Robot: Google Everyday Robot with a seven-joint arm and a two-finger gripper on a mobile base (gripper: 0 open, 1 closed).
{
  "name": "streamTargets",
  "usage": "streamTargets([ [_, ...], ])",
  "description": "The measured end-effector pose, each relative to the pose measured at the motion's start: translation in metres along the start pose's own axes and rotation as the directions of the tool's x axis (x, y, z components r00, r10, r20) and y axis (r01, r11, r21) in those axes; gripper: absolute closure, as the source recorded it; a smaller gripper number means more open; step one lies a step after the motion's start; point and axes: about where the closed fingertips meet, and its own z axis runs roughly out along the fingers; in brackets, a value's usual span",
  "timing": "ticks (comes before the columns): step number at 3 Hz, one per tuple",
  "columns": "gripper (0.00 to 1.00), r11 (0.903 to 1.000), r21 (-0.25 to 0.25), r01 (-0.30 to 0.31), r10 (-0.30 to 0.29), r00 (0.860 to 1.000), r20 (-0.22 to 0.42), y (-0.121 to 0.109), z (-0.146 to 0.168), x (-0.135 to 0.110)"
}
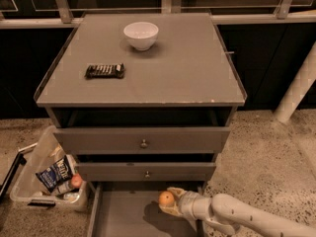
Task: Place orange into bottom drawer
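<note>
The orange is small, round and bright orange. It sits between the fingers of my gripper, which is shut on it at the end of the white arm coming in from the lower right. The gripper holds it just above the bottom drawer, a wide shallow grey tray pulled out at the foot of the cabinet. The orange is over the right part of the drawer floor, and its shadow falls on the floor below it.
The grey cabinet top carries a white bowl and a dark snack bar. Two closed drawer fronts with knobs are above. A clear bin with snacks and a small red ball stands at the left.
</note>
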Motion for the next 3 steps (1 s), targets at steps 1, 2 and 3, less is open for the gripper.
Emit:
streamTargets([
  [1,1.00,0.9990,0.021,0.039,-0.039,0.999,0.003,-0.014,0.024,0.026],
  [2,1.00,0.9963,0.004,0.086,-0.086,0.996,0.004,-0.023,0.045,0.049],
  [3,1.00,0.9918,-0.028,0.125,-0.124,0.992,0.007,-0.026,0.063,0.067],
])
